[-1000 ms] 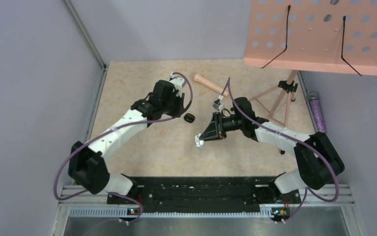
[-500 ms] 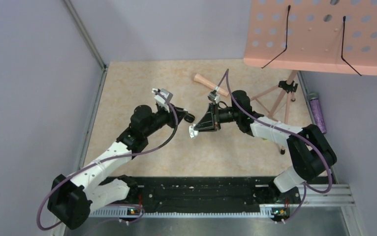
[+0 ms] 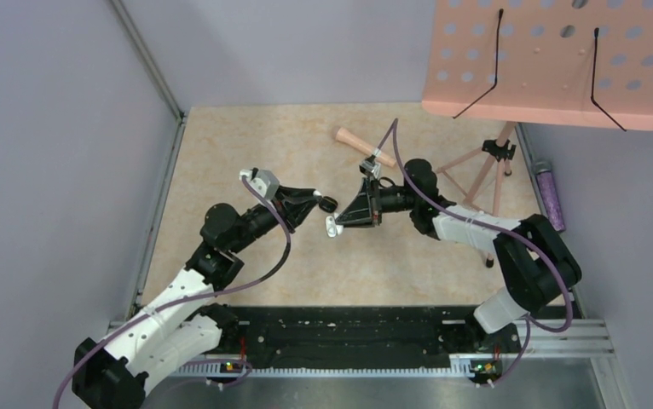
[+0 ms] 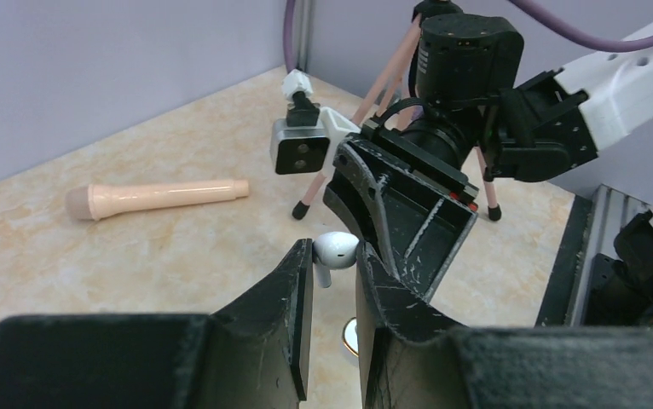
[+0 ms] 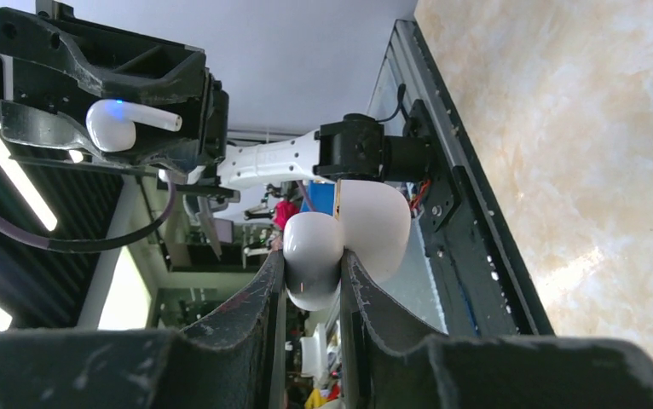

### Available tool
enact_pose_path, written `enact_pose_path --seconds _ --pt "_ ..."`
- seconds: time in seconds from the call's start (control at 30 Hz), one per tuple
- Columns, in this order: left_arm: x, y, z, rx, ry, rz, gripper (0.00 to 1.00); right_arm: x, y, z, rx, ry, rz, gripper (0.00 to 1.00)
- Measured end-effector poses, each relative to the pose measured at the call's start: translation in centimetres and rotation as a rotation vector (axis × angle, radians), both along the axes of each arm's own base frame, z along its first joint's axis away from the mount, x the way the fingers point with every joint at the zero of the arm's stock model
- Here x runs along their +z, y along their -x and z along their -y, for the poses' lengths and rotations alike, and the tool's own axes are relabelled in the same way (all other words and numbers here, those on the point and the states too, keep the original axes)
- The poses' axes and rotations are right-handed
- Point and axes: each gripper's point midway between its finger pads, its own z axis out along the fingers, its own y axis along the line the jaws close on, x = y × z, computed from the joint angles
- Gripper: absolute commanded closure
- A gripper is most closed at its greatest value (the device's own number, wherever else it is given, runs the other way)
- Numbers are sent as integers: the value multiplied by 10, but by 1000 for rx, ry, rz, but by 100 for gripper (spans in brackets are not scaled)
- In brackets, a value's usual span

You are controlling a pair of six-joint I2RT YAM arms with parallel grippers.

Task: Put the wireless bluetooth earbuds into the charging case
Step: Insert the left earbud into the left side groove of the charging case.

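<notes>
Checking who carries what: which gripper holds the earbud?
The left gripper: it pinches a white earbud. The right gripper grips the white charging case instead.

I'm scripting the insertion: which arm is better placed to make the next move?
Left, probably. The left gripper pinches an earbud at its fingertips, close to the open charging case that the right gripper clamps, so the right arm can simply hold steady.

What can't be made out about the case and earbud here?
- Sockets of the charging case: the right wrist view shows only its outer shell, pinched in the right gripper; too small in the top view.
- The earbud in the left gripper: too small in the top view.
- A second earbud: in no view.
</notes>
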Motion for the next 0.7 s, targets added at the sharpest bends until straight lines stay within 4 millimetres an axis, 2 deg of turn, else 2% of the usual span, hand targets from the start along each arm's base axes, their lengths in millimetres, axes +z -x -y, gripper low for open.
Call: enact_pose_path --seconds 0.43,0.7 --pt "-5 22 14 -149 2 -2 100 19 4 -1 23 -155 -83 100" --pt "-18 27 23 -215 -22 -30 100 27 5 0 29 -181 -75 100"
